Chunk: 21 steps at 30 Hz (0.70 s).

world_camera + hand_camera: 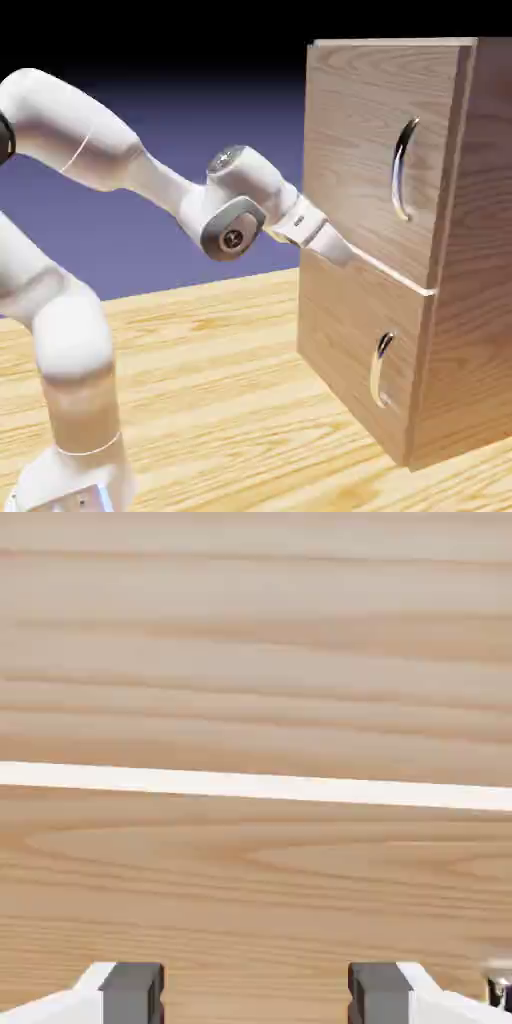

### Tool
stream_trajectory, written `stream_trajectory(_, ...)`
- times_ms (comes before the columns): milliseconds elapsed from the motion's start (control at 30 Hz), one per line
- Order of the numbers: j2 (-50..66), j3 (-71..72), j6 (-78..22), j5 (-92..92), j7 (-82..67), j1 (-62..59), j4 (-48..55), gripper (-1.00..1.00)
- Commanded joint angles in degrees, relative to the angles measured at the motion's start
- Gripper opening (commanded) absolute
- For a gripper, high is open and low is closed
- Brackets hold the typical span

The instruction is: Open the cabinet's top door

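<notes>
Only reaching toward the cabinet (475, 250) at this stage, with the real opening work apparently all remaining. Showing no swing in the top door (350, 130), which means counting it as shut, up in the upper part of the cabinet's front, over the lower door (330, 310). Holding the gripper (256, 994) close to the cabinet's front, near the pale seam (390, 272) between its two doors, on the side away from the long curved handle (404, 170). Keeping the fingers (133, 992) spread well apart in the hand view, and clamping nothing between them. Facing bare wood grain on the cabinet, while catching a small shiny piece (499, 982) at the view's lower right corner, too cropped for telling which handle. Not yet gripping or hooking anything on the cabinet, so probably counting only the approach as partly done. Leaving plenty, by that judgement: moving across the cabinet's front and up to the top door's handle, catching it securely, then pulling away from the cabinet and following the door's arc until leaving it clearly ajar.
</notes>
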Motion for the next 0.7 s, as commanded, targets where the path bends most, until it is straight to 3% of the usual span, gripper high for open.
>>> stream_trajectory(0, -0.74, -1.10, -0.19, -2.50, -1.91, 0.94, 0.36, 0.00)
stream_trajectory(667, -15.48, -23.12, -3.99, -52.33, -39.96, 19.65, 7.65, 0.00)
